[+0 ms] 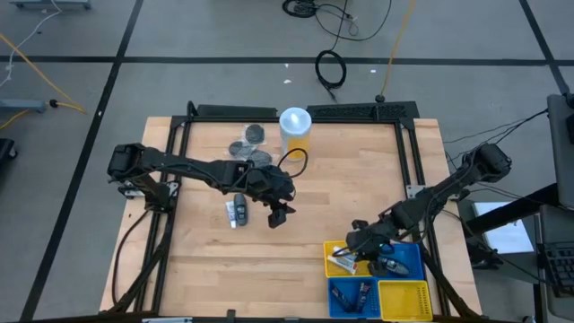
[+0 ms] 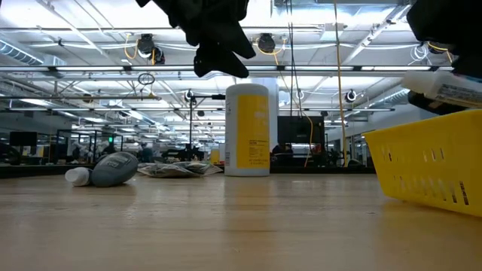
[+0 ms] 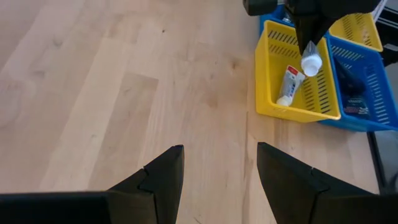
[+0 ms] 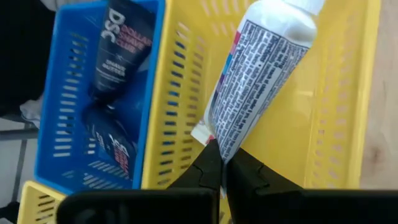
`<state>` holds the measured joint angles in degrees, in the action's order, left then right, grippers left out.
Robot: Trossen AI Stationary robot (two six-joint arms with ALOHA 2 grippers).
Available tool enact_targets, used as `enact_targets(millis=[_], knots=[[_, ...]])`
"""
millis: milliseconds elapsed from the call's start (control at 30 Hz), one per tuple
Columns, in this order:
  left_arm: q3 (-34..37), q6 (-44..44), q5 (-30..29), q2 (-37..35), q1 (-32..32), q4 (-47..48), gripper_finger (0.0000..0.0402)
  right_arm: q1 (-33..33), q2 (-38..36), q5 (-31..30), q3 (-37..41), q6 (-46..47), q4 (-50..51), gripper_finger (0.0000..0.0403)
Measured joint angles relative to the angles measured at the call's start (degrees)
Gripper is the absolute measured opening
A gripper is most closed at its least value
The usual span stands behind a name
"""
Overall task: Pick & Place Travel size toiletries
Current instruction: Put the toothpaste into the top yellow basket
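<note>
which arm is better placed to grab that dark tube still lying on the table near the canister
Left. Its end effector is open and empty, hanging just beside the dark tube. The right end effector is shut on a white tube over the yellow basket, at the table's far corner from it.

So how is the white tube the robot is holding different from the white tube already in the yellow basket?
The held white tube hangs above the yellow basket, pinched at its flat end by the right gripper; the resting white tube lies inside on the basket floor. The held one sticks out sideways; the resting one lies flat. Both are small, white and printed.
</note>
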<state>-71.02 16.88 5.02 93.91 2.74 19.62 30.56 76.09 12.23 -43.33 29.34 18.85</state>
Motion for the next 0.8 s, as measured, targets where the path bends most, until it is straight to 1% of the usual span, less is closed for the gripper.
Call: enact_targets(millis=[267,367,600,800], knots=[[0.00,0.80,-0.11,0.00,0.00,0.17,0.0200,0.20,-0.02,0.00,0.60,0.00,0.39,0.0002],[0.02,0.83,-0.09,0.00,-0.02,0.31,0.0200,0.20,-0.01,-0.02,1.73,0.03,0.56,0.0009],[0.02,0.85,-0.11,0.02,-0.04,0.31,0.0200,-0.13,-0.02,-0.33,2.12,0.00,-0.28,0.0041],[0.02,0.87,-0.11,0.02,-0.04,0.31,0.0200,-0.18,-0.02,-0.39,2.14,-0.74,-0.20,0.0084]])
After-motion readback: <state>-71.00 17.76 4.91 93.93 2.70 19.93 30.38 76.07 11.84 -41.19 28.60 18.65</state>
